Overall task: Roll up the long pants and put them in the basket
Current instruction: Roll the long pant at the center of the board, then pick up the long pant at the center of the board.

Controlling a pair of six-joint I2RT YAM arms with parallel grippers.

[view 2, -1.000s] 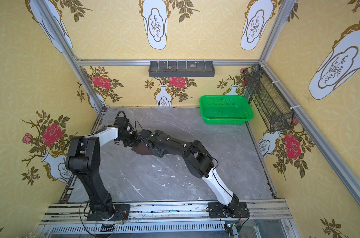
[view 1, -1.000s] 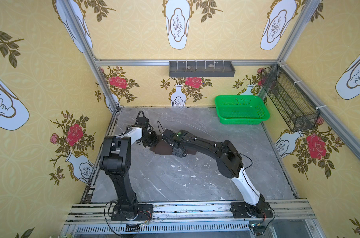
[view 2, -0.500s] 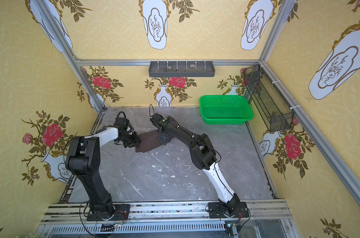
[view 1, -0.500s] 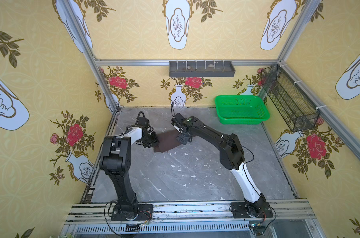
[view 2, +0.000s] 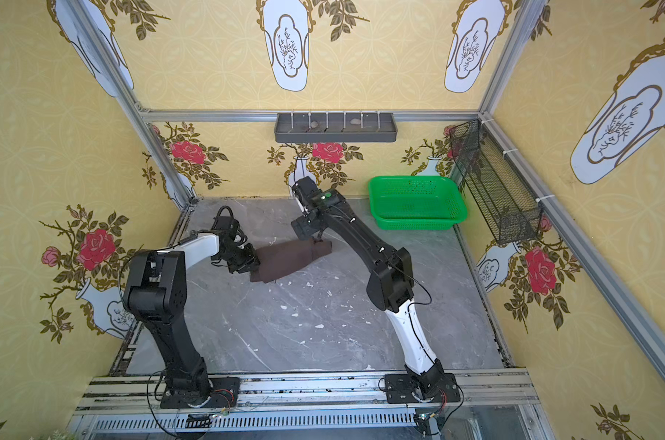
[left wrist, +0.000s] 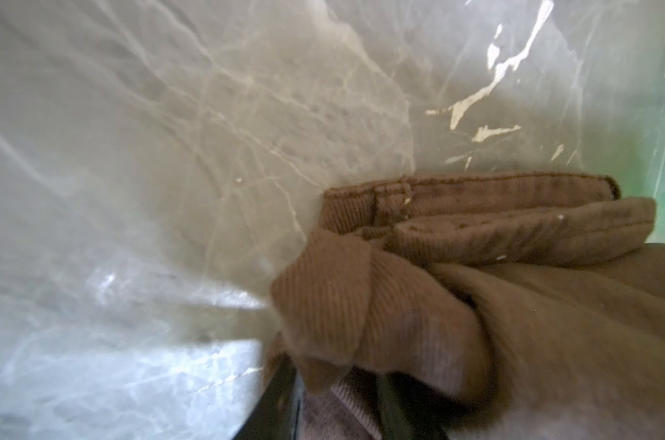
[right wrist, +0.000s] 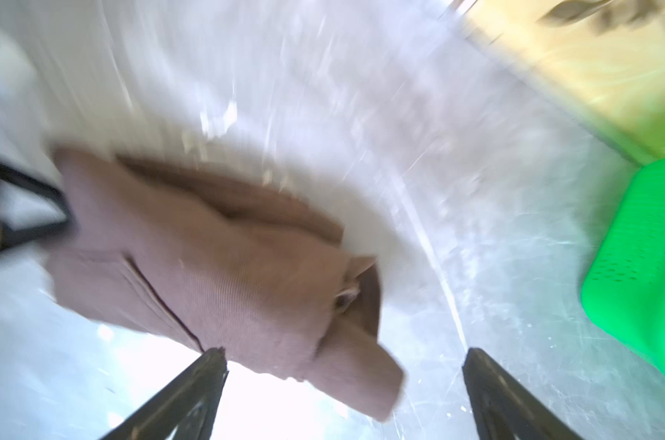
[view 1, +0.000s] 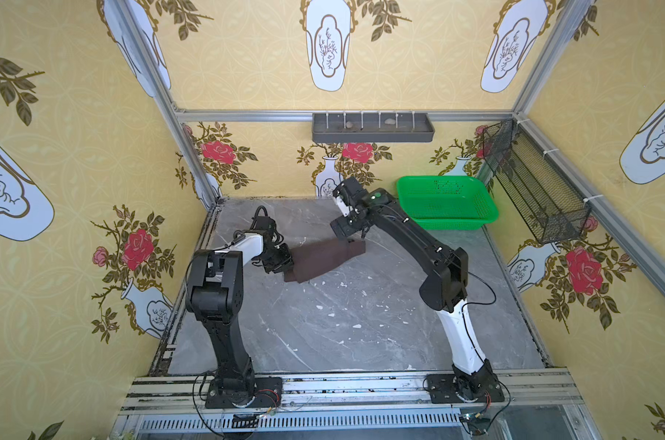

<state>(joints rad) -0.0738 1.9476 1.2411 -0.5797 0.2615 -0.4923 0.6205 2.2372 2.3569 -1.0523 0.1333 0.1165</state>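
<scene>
Long pants (view 1: 325,259): dark brown, no print; fine ribbed lines show close up in the left wrist view.
Table (view 1: 361,324): grey marble pattern, pale veins, scattered white flecks.
Basket (view 1: 452,224): bright green, perforated grid.
Walls (view 1: 75,152): yellow with faint tracery, red roses, olive-brown leaves, white vases outlined in gold.
Shelf (view 1: 372,133): dark grey.
Wire rack (view 1: 532,186): black mesh.
Left arm (view 1: 216,282) and right arm (view 1: 443,274): black, each with one white segment; green light on the right arm.
Frame (view 1: 342,114): silver.
</scene>
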